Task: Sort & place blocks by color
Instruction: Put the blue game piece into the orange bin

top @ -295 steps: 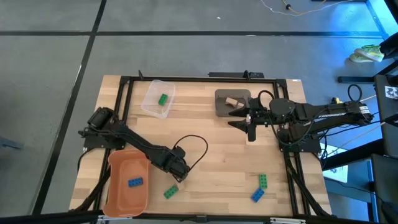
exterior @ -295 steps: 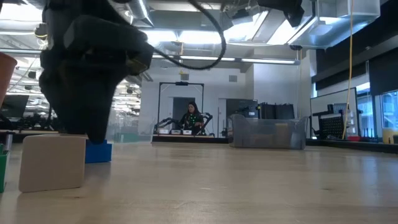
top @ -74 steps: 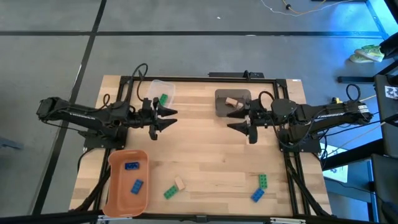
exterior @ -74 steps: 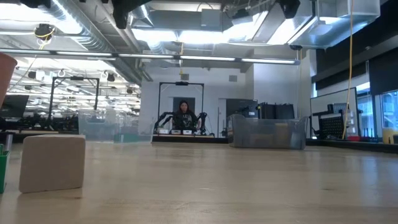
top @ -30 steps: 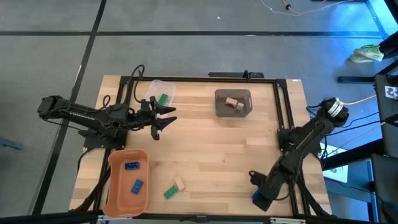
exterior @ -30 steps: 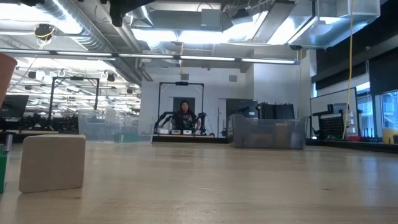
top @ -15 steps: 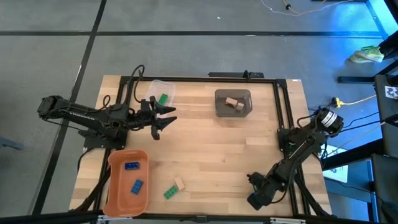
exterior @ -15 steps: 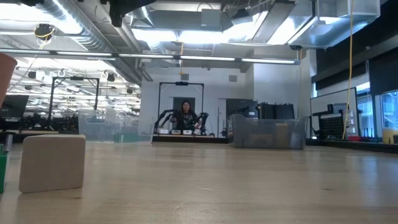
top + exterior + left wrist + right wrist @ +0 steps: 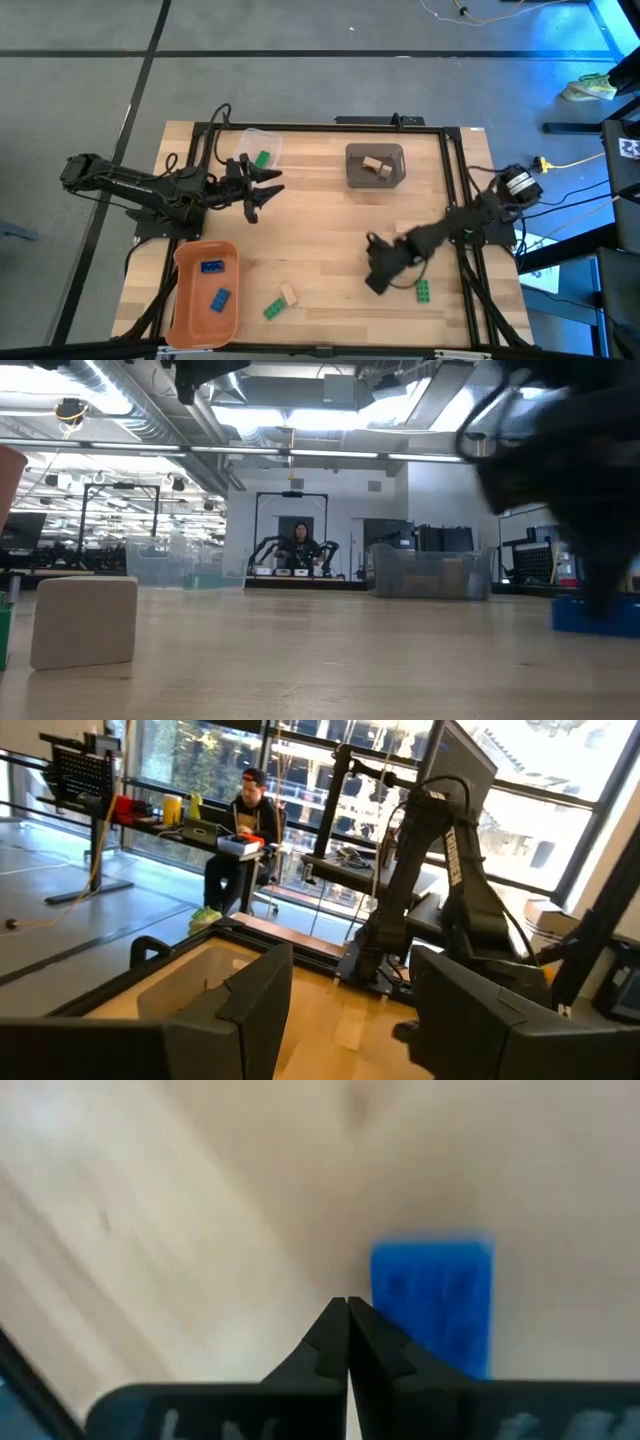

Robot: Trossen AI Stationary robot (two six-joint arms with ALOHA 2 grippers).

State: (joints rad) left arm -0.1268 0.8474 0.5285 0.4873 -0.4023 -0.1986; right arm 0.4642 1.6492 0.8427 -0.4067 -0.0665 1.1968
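- Blue brick (image 9: 433,1305) lies on the pale wood just beside the right gripper (image 9: 347,1342), whose 2 dark fingertips are pressed together with nothing between them; the right wrist view shows the brick beside the tips, not in them.
- From above, the right gripper (image 9: 378,277) is low over the table's (image 9: 330,215) near middle, with its arm stretched in from the right edge; the blue brick is hidden under it there.
- At table height, the same blue brick (image 9: 590,612) sits on the wood under the dark bulk of the right arm.
- 1 green brick (image 9: 423,291) lies just beside the right arm, near the table's front right.
- Left gripper (image 9: 268,189) hovers near the clear bin (image 9: 240,165), fingers spread moderately and empty; the left wrist view shows the gap between its 2 fingers (image 9: 262,990).
- Clear bin holds 1 green brick (image 9: 261,159).
- Grey bin (image 9: 357,170) at the far middle holds tan pieces (image 9: 375,165).
- Orange bin (image 9: 190,300) at the front left holds 2 blue bricks (image 9: 215,283).
- Near the front edge, a green brick (image 9: 272,310) and a tan brick (image 9: 289,295) lie close together, right of the orange bin.
- A seated person (image 9: 298,547) shows in the room beyond the table.
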